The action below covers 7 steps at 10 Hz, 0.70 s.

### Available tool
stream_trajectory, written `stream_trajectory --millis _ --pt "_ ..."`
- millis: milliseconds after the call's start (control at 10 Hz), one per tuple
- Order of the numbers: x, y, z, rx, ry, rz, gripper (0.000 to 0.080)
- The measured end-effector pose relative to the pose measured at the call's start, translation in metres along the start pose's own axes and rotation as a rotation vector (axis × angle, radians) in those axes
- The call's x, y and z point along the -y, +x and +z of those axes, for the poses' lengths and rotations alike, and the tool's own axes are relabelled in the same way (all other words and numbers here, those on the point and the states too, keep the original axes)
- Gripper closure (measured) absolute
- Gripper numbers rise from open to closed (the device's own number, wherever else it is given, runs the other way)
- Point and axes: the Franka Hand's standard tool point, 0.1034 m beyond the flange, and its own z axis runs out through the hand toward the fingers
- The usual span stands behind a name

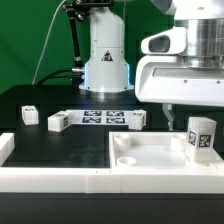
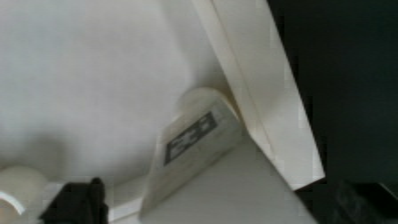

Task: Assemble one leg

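Observation:
A leg, a small white block with a black-and-white tag, stands upright on the large white panel at the exterior view's right, close to the panel's raised rim. In the wrist view the leg rests against the rim. My gripper hangs just above and slightly behind the leg. Its dark fingertips are spread wide in the wrist view, with the gripper open and holding nothing. The leg lies beyond the fingertips, not between them.
Three more white legs lie on the black table behind the panel. The marker board lies between them. The arm's base stands at the back. A round boss shows on the panel.

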Motion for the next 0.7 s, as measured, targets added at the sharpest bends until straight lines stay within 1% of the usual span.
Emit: stream_trajectory --millis 100,200,300,400,500,600,700 --pt "-0.0011 0.0003 0.0003 -0.004 -0.015 -0.132 0.0150" --pt "-0.0027 -0.0001 0.0007 0.002 -0.019 -0.193 0.0150" --pt "-0.0055 0.0013 0.0000 0.003 -0.022 -0.357 0.0150" --pt "-0.0056 0.0015 -0.0007 0.002 -0.021 -0.419 0.0150" --pt "-0.0061 0.0014 -0.0007 0.003 -0.020 -0.422 0.0179" --pt "-0.0061 0.0012 -0.0003 0.003 -0.021 -0.421 0.0179" --pt "-0.0061 0.0012 -0.0003 0.003 -0.021 -0.421 0.0361"
